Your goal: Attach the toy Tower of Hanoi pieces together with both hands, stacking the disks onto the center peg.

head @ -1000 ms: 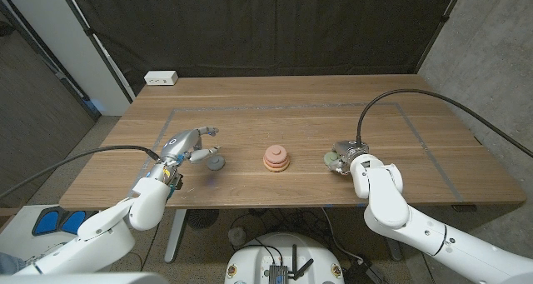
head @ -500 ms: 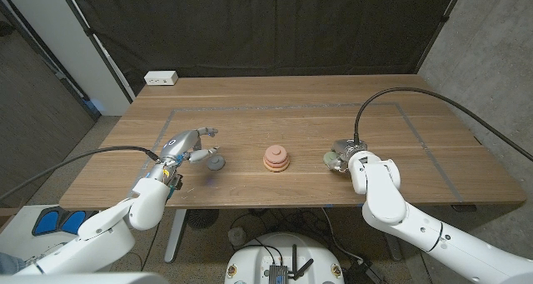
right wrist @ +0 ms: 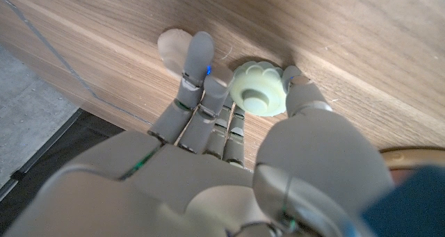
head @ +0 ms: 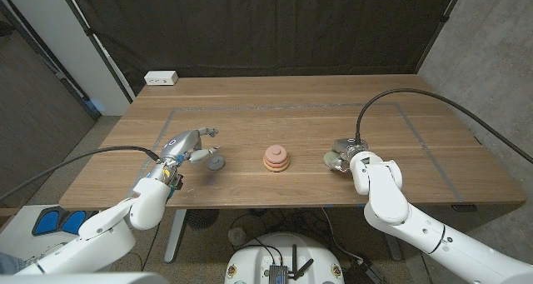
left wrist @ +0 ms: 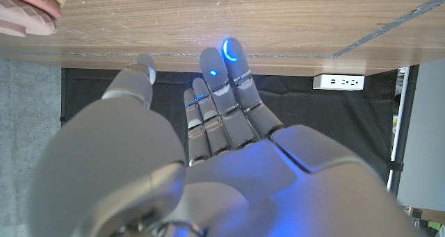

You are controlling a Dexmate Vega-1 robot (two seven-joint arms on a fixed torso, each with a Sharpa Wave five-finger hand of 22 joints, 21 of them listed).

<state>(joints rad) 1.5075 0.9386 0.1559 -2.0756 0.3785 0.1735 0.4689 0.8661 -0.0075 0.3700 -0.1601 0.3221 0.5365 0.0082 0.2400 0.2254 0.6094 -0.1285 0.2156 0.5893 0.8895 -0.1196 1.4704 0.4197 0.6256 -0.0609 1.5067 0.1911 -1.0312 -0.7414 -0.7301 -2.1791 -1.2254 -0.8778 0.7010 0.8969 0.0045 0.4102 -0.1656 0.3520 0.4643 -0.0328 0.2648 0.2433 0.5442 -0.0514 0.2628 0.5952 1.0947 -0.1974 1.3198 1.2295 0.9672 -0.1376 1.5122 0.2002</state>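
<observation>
A stack of pink and orange disks [head: 277,157] stands at the table's middle, and its pink edge [left wrist: 28,14] shows in the left wrist view. A grey-blue disk [head: 216,161] lies left of the stack, just beyond my left hand [head: 187,144]. That hand [left wrist: 208,140] holds nothing, its fingers straight and apart. A pale green scalloped disk [head: 331,158] with a round knob [right wrist: 259,90] sits right of the stack. My right hand [head: 346,156] pinches it between thumb and fingers [right wrist: 208,77].
A pale round piece [right wrist: 174,44] lies on the wood just past my right fingertips. A white power strip [head: 161,78] sits at the table's far left corner. Taped lines mark a rectangle on the wooden table [head: 275,122]. A black cable loops over my right arm.
</observation>
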